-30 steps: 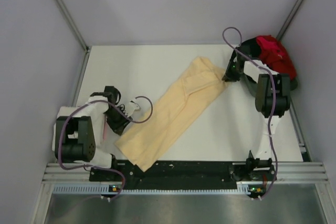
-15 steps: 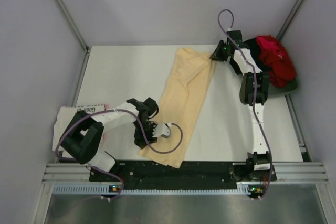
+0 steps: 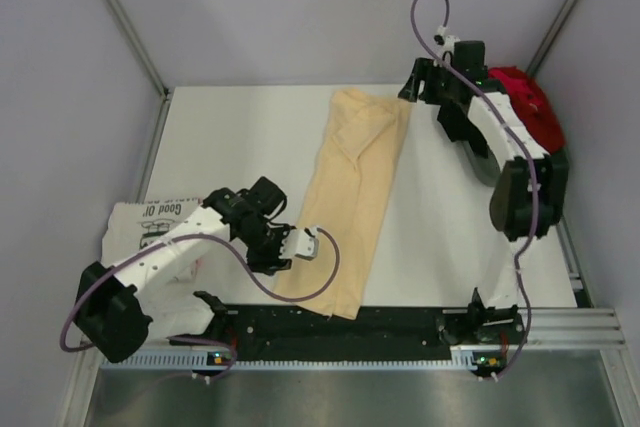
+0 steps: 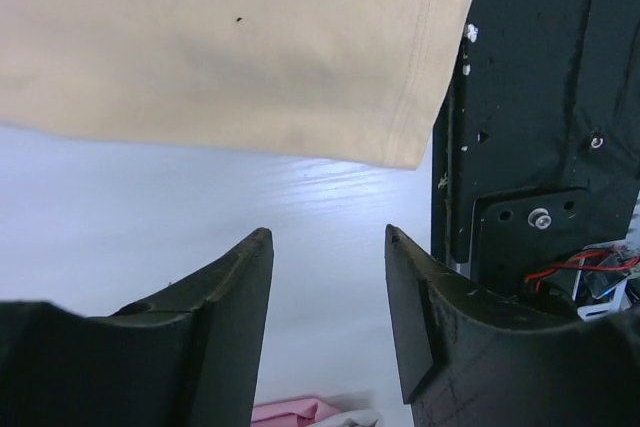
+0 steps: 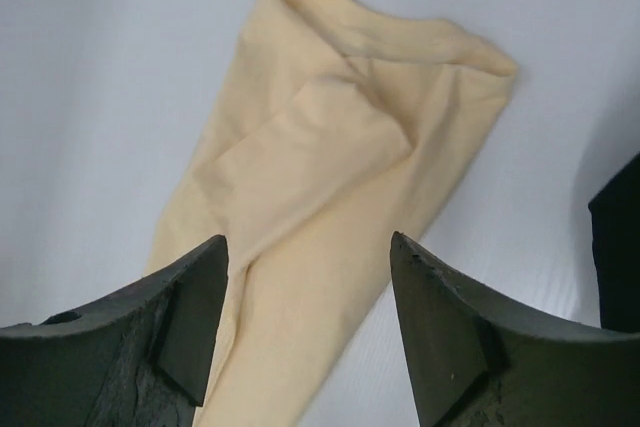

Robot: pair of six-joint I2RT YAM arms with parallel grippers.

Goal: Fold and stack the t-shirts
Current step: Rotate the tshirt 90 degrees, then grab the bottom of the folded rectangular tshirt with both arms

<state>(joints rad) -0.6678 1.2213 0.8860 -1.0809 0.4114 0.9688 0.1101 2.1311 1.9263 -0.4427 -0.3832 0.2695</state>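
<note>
"Good O" on white t-shirt (image 3: 135,221)

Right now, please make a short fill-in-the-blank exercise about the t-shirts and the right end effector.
The folded t-shirt in the middle of the table is pale ____.
The right end effector, near its far end, has its jaws ____.
The red t-shirt lies in the far ____ corner.
The white printed t-shirt lies at the near ____ corner.
Missing words: yellow; open; right; left.

White table (image 3: 240,137) between pale grey walls (image 3: 60,97), aluminium corner posts (image 3: 120,17).
</note>
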